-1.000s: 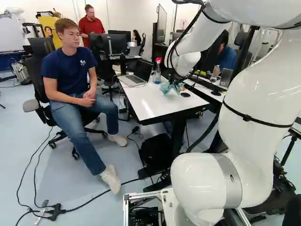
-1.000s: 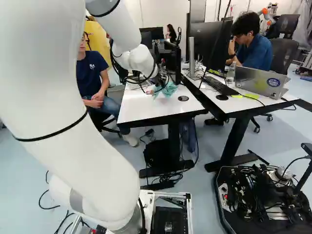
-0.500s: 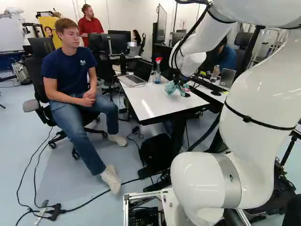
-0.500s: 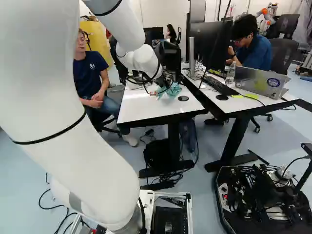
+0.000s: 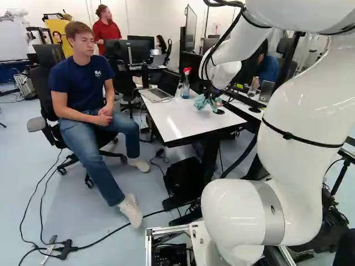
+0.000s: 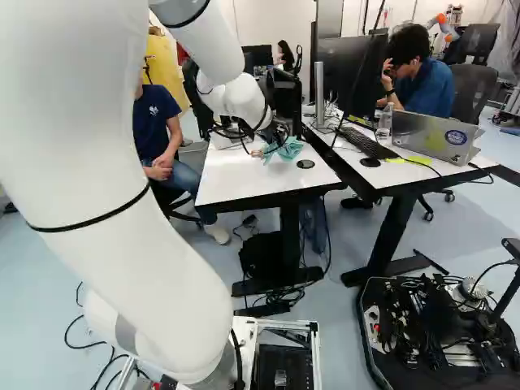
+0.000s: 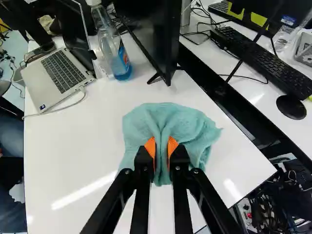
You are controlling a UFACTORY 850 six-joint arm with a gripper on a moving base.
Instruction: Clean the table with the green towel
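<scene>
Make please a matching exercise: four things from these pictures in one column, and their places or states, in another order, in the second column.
Things
1. Towel
2. Laptop
3. Spray bottle
4. Keyboard

Places or states
A. Upright, with a red top and blue liquid
B. Black, on the neighbouring table
C. Pinched between the fingers of the gripper
D. Open, near the spray bottle

Right pairs
1-C
2-D
3-A
4-B
</scene>
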